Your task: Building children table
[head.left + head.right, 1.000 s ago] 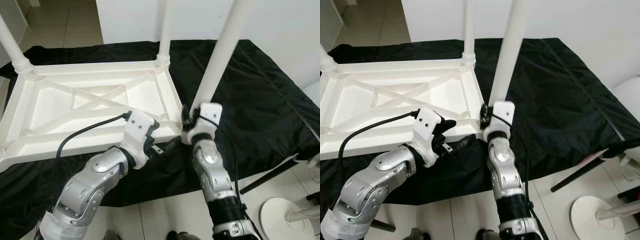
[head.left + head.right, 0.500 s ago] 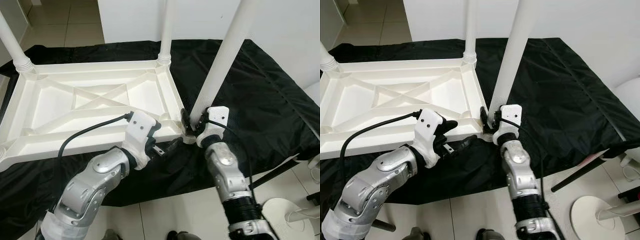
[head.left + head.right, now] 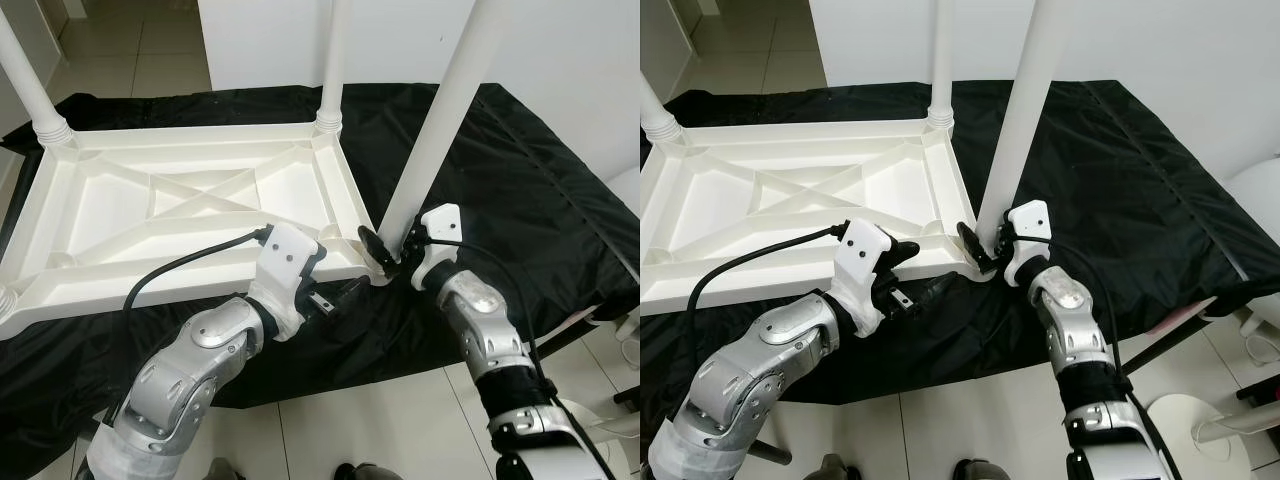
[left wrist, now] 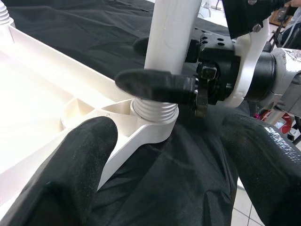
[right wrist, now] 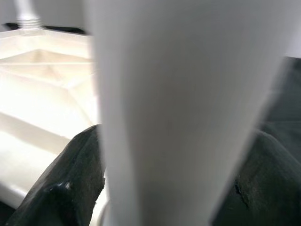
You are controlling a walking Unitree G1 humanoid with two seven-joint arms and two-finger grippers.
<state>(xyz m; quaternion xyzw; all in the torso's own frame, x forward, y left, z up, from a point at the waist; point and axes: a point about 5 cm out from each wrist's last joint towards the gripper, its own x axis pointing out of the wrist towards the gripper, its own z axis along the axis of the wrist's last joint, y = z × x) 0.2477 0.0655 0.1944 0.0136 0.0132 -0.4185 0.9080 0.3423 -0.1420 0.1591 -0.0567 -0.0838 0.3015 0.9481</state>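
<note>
One upturned tabletop (image 3: 190, 205) — three legs (image 3: 435, 115) standing on it — one black cloth (image 3: 520, 190).

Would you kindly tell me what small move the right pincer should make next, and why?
Probably turn the leg further: the right pincer clasps it just above the threaded base in the tabletop's corner socket, where threads remain exposed.

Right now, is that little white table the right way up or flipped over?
Flipped over. The white table lies top-down on the black cloth, ribbed underside showing, legs pointing up; the right gripper grips one leg.
</note>
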